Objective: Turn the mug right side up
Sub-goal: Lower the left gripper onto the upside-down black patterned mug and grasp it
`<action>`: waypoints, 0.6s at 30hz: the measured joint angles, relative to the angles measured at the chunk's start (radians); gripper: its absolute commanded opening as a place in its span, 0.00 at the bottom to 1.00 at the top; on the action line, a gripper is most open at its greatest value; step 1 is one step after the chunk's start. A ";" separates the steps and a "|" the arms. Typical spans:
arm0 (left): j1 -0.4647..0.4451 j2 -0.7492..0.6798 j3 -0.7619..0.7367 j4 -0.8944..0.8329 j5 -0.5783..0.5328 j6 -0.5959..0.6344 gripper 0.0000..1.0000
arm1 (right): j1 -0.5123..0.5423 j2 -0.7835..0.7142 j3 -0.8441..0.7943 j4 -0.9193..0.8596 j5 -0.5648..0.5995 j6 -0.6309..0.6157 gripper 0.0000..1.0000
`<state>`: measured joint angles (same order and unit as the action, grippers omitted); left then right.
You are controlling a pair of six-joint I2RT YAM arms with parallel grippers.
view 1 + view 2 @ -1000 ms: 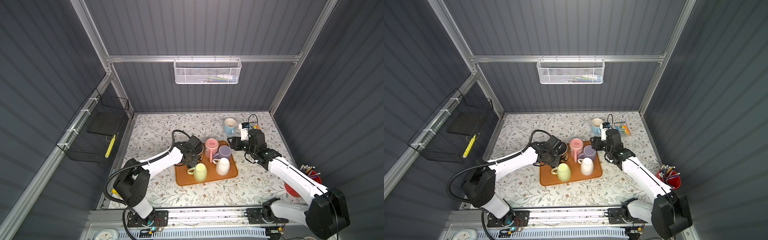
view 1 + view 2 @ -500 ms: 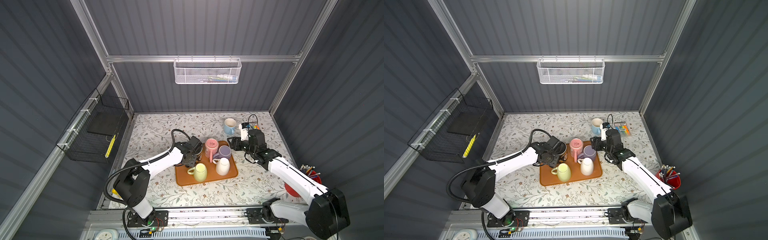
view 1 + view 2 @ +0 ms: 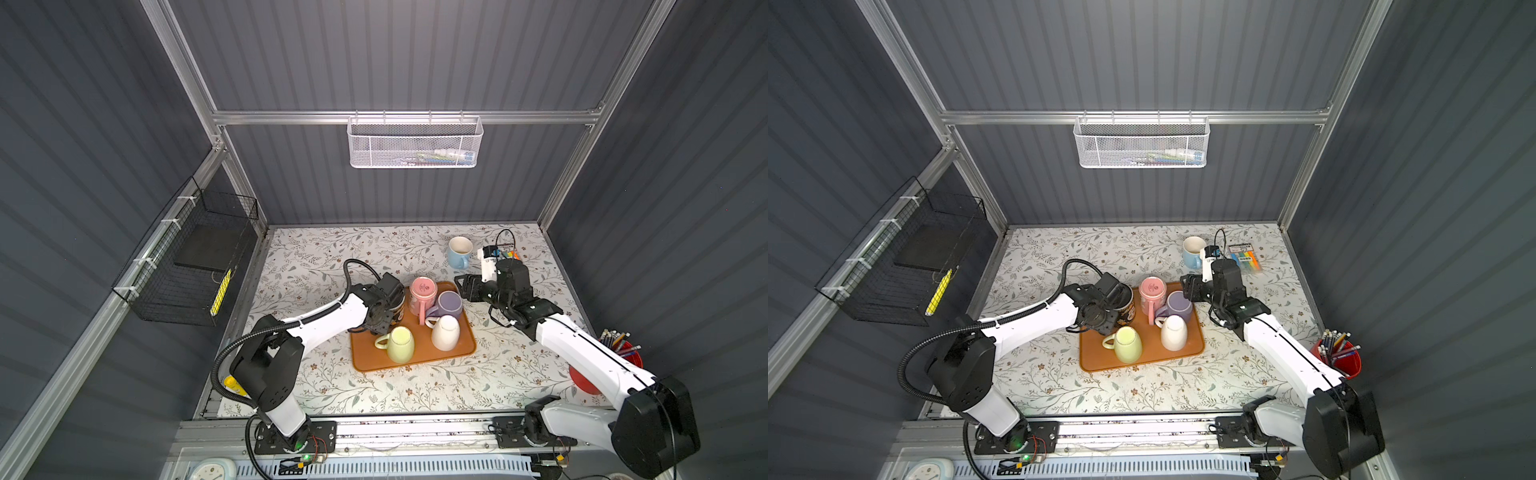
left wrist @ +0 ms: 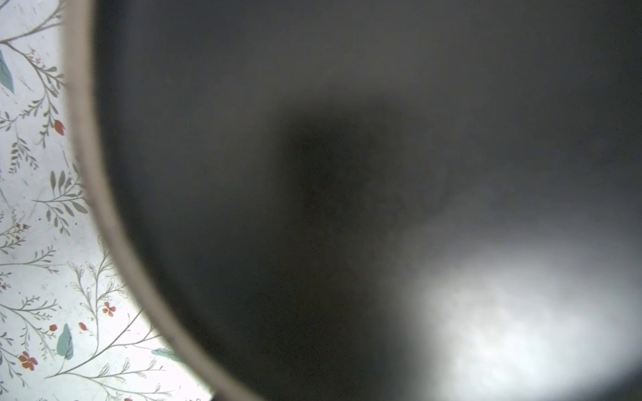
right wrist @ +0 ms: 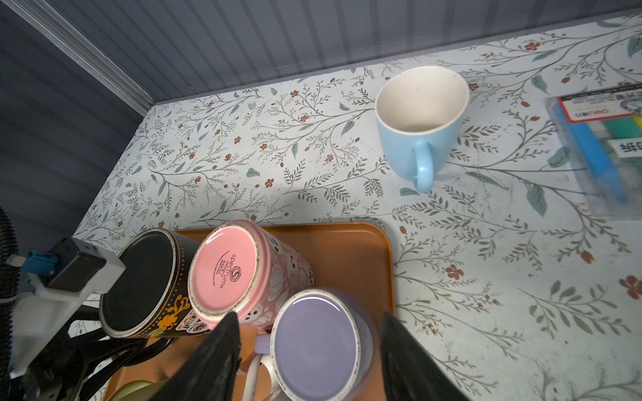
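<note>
The black, pink and purple mugs showed their bases on the orange tray (image 3: pixel 419 362) at the centre of both top views, so each was upside down, while a blue mug (image 5: pixel 417 139) sat upright on the bench (image 3: pixel 316 266) toward the upper right. The right gripper (image 5: pixel 310 317) hung in the air clear of the purple mug (image 5: pixel 314 347), beyond the tray's upper right edge. Its fingers (image 5: pixel 215 354) were wide, still and not at any mug. That arm extended from the lower right, with the wrist angled leftward. The left gripper (image 3: pixel 1100 321) sat close against the black mug (image 5: pixel 139 281) at the tray's upper left, its arm extended from the lower left. Whether its fingers held the mug could not be told, nor which mug was meant.
</note>
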<state>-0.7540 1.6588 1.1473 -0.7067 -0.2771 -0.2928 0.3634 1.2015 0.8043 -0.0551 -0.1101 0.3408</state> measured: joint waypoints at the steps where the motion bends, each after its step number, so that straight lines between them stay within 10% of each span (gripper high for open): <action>1: 0.000 0.002 0.000 0.000 0.000 0.000 0.42 | 0.000 0.000 0.000 0.000 0.000 0.000 0.64; 18: 0.000 0.022 0.000 0.011 0.009 -0.003 0.25 | 0.004 0.000 0.000 0.000 -0.003 0.000 0.64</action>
<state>-0.7540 1.6806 1.1473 -0.6952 -0.2684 -0.2958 0.3676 1.2015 0.8043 -0.0551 -0.1131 0.3405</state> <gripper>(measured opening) 0.268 0.641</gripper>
